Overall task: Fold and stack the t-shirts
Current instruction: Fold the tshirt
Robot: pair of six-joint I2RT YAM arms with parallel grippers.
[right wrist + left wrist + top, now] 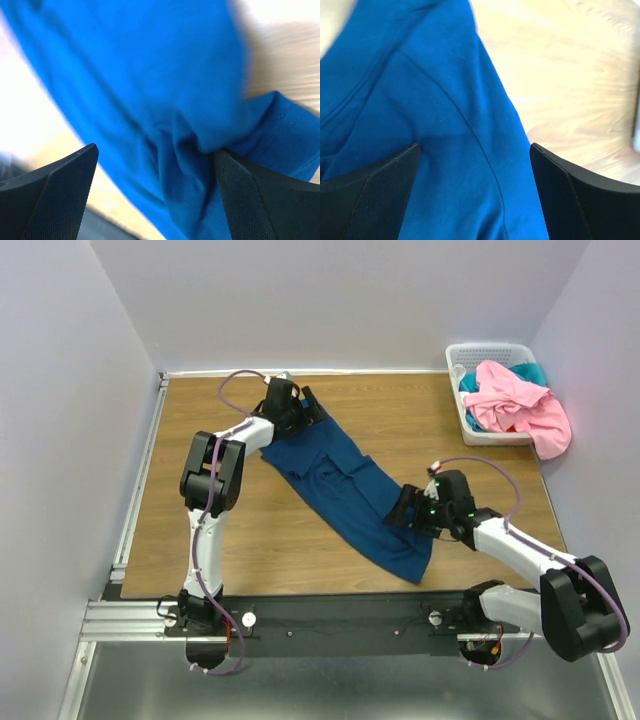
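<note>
Far left, over upper end of dark blue t-shirt: left tool, spread fully wide, cloth beneath the gap, nothing pinched. Shirt's long axis diagonal across bench, far-left to near-right, one end by each arm. Near-right end: right tool, equally wide over bunched cloth, holding nothing; pink t-shirt in basket, far right.

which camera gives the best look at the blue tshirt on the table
The top external view. It alone shows the whole blue t-shirt, lying diagonally across the table. The left wrist view shows only a close patch of cloth with a seam. The right wrist view shows a blurred, bunched fold near one edge.
</note>
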